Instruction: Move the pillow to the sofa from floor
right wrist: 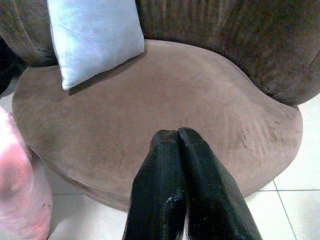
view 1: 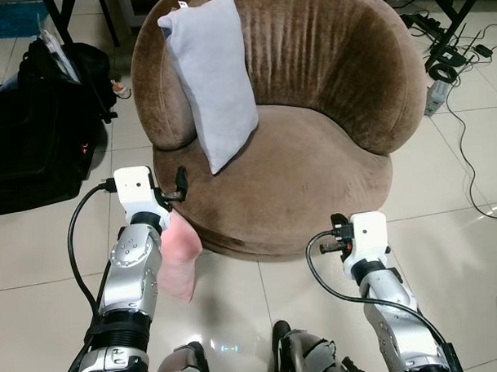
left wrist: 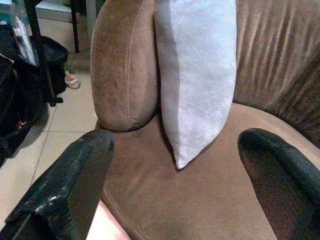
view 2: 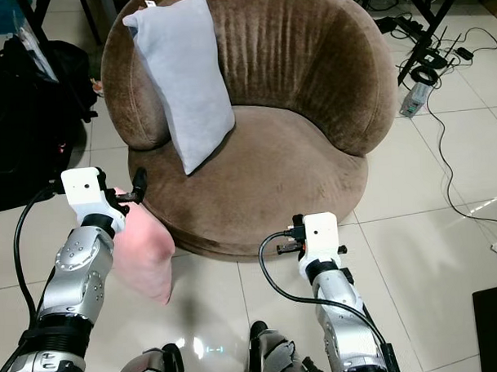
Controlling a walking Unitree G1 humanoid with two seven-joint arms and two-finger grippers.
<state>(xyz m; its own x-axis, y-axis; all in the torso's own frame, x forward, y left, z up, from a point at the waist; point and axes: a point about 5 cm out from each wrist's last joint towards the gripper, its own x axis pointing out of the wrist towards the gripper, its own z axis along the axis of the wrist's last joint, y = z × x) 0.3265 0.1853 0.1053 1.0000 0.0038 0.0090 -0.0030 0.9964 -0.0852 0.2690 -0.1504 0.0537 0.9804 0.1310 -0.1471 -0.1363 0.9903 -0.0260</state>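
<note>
I see my left gripper [left wrist: 175, 185] spread apart beside the pink pillow [view 1: 179, 255]; right gripper [right wrist: 180, 187] pressed together; no readable labels.

A pale tiled floor [view 1: 39, 267] is carrying a round brown sofa [view 1: 313, 175]; a grey pillow [view 1: 212, 81] is leaning upright on its seat against the left armrest; a pink pillow [view 1: 179, 254] is standing on the tiles just beside the sofa's front left edge, touching it; a black bag [view 1: 34, 136] is lying on the floor to the left, apart from the sofa; cables [view 1: 467, 146] are trailing over the tiles at the right.
</note>
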